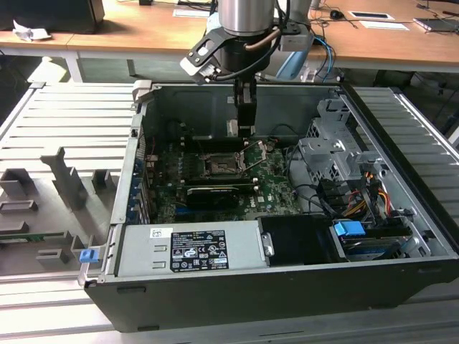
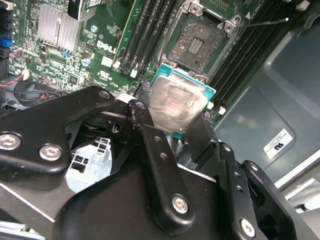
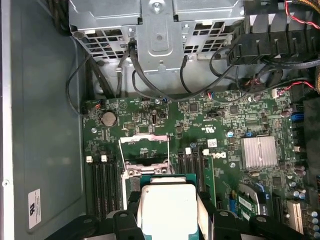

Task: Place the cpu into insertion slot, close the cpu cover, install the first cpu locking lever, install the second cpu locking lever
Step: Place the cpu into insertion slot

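The two black fingers [image 2: 150, 145] of the gripper [image 2: 172, 115] are seen clamped on opposite edges of the small, flat, square cpu [image 2: 176, 102]. Its pale silver-grey metal top, rimmed in green, is turned toward both wrist cameras and away from the board. Being square, the chip offers no long axis; in the second wrist view its edges are set roughly parallel to those of the square black insertion slot [image 2: 197, 42]. The cpu is held above the board and apart from the slot, whose dark centre is left uncovered and unfilled. In the first wrist view the thin silvery cpu cover [image 3: 145, 141] is shown swung up off the slot, and a thin wire locking lever [image 3: 122, 157] is seen standing free beside it. Long narrow black memory slots [image 3: 105, 185] are ranged on either side of the slot on the green motherboard [image 3: 220, 115], and a ribbed silver heat sink [image 3: 258, 151] is set farther off. In the exterior view the gripper is hung straight down from the silver arm [image 1: 247, 18] inside the open dark grey computer case [image 1: 287, 301], over the far side of the slot. A long black expansion card [image 1: 211, 192] is fitted on the slot's near side, and a silvery box-shaped power supply [image 1: 190, 247] is mounted along the case's near wall.
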Robot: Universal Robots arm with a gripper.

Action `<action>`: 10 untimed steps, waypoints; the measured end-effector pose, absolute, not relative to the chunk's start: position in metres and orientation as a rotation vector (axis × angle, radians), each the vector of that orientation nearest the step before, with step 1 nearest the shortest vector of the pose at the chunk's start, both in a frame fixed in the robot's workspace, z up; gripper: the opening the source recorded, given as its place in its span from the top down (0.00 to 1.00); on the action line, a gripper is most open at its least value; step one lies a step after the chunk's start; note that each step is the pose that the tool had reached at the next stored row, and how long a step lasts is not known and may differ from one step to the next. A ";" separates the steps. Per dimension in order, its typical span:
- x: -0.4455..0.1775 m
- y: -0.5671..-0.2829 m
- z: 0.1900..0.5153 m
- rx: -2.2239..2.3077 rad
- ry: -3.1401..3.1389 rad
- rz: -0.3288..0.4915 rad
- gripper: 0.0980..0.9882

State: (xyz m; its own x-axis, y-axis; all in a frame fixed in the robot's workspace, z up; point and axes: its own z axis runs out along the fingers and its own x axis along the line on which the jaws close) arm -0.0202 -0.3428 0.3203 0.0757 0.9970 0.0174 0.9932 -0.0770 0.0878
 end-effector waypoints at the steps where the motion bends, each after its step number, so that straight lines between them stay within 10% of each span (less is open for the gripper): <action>1: -0.020 -0.343 0.320 2.265 2.098 0.112 0.52; 10: -0.020 -0.343 0.316 2.265 2.098 0.113 0.52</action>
